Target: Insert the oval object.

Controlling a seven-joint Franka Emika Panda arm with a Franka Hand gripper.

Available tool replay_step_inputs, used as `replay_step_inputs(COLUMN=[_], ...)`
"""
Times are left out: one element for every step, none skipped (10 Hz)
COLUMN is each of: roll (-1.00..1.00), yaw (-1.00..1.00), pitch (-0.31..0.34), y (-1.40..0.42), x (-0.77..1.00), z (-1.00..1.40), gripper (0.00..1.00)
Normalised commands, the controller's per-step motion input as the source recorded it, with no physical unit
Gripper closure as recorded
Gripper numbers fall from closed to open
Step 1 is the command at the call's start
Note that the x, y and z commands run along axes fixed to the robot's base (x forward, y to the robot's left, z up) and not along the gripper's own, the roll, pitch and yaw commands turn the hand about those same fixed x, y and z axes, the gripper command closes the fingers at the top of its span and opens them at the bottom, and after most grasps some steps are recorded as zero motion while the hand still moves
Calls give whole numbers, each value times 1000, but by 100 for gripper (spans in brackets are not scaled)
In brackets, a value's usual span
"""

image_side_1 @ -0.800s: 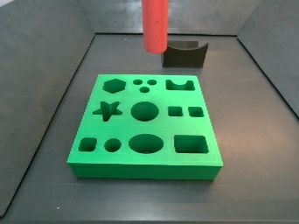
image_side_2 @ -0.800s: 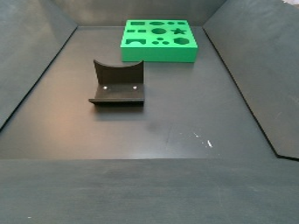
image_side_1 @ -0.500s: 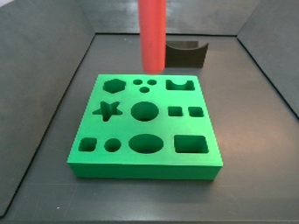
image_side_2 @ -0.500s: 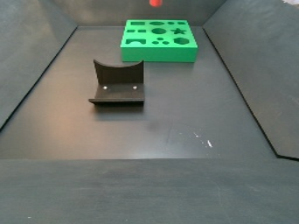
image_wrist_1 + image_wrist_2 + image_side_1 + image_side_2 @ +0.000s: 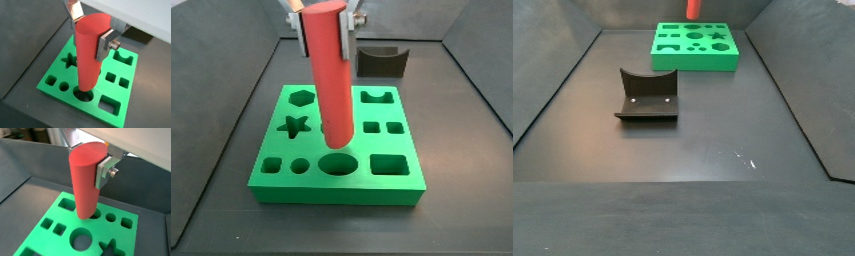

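The green block (image 5: 337, 143) sits on the dark tabletop (image 5: 700, 140) toward the far end in a side view, with grey walls close on either side of it and a wide bare stretch of tabletop in front. The fixture (image 5: 647, 97) stands well apart from the block in that open stretch. The gripper (image 5: 325, 14) hangs above the block, clenched on the top of the oval object (image 5: 330, 75); a silver finger (image 5: 106, 43) presses its side. The peg hangs upright, its lower end just above the block's large oval hole (image 5: 337, 163), near the block's front edge.
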Motion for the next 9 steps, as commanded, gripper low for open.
replay_step_inputs(roll=[214, 209, 213, 213, 213, 211, 213, 190, 174], yaw=[-900, -897, -886, -886, -886, -883, -883, -877, -729], pitch=[104, 114, 119, 120, 120, 124, 127, 9, -19], y=[-137, -60, -54, -54, -54, -57, -60, -143, -189], x=[-146, -157, -163, -163, -163, -163, -160, 0, 271], z=[-26, 0, 0, 0, 0, 0, 0, 0, 0], gripper=[100, 100, 100, 100, 100, 100, 100, 100, 100])
